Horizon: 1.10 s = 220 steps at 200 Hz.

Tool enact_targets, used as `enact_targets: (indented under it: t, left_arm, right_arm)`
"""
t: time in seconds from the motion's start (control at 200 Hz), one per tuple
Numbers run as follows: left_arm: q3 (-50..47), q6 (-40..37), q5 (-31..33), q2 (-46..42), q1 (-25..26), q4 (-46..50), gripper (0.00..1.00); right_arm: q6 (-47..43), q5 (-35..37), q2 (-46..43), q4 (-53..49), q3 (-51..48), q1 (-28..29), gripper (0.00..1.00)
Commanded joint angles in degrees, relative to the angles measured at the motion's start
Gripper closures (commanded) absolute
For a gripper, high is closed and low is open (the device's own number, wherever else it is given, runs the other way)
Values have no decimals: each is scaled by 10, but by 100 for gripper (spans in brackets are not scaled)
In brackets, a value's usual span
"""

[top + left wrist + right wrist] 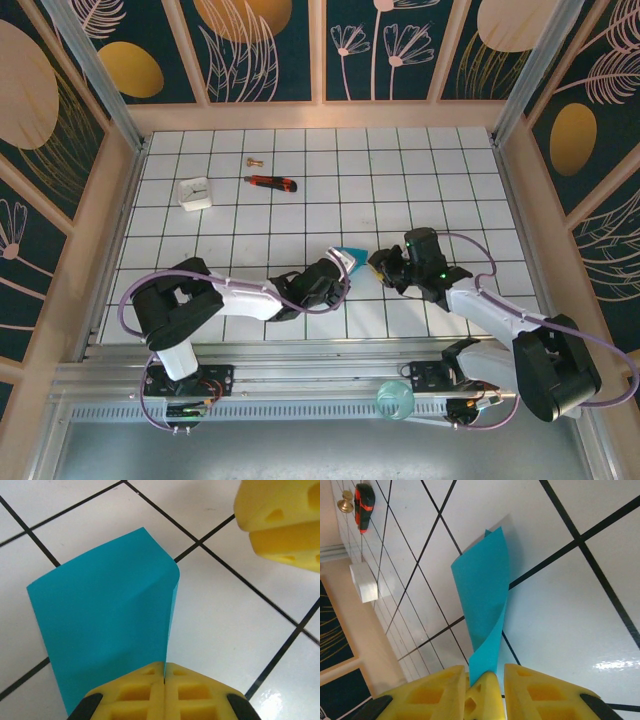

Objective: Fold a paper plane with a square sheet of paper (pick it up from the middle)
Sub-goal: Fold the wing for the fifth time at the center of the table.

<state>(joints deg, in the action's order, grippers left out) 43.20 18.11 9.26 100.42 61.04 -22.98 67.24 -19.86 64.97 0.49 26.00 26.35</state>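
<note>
- square sheet of paper (350,258) is near the middle of the tabletop (400,180), a little toward 6 o'clock, between the two arm tips. it is folded to a smaller teal shape and is not lying flat.
- left gripper (338,268) reaches in from 8 o'clock, jaws together and clamped on the paper's near edge.
- left wrist view: yellow fingers (135,692) are pressed shut with no gap. the paper (105,620) fans out toward 12 o'clock, with a fold ridge running up from the seam and one layer bending over at 1 o'clock.
- right gripper (383,268) is at 3 o'clock of the paper, just beside it, jaws apart.
- right wrist view: there is a clear gap between its two fingers (545,695). the paper (485,595) curls up toward 12 o'clock and its lower end lines up with that gap. can't tell if it touches them.
- left wrist view also has the right fingers (280,525) at 1 o'clock, apart from the paper.
- red-and-black utility knife (270,182) is at 11 o'clock of the paper, well apart.
- white block (195,192) is at 10 o'clock, just beside the knife's left end.
- small brass piece (252,160) is toward 12 o'clock of the knife, near it.
- pale teal see-through ring (395,402) sits on the metal rail (300,410) at 6 o'clock, by the right arm's base.
</note>
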Motion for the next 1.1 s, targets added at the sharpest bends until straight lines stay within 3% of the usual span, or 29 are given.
enact_targets:
  t: [0.0, 0.235, 0.696, 1.096]
  left_arm:
    - [-5, 73, -49, -9, -10, -43, 100]
    - [-48, 177, -73, -8, -27, -135, 100]
    - [-149, 356, -61, -2, -40, -322, 100]
    - [-179, 470, -73, 30, -45, -437, 100]
  right_arm:
    - [-36, 11, 0, -17, 13, -6, 73]
    - [-54, 4, 10, -11, 12, -9, 74]
    - [-75, -5, 40, 10, 15, -12, 74]
    - [-204, 10, 69, 28, 44, -10, 73]
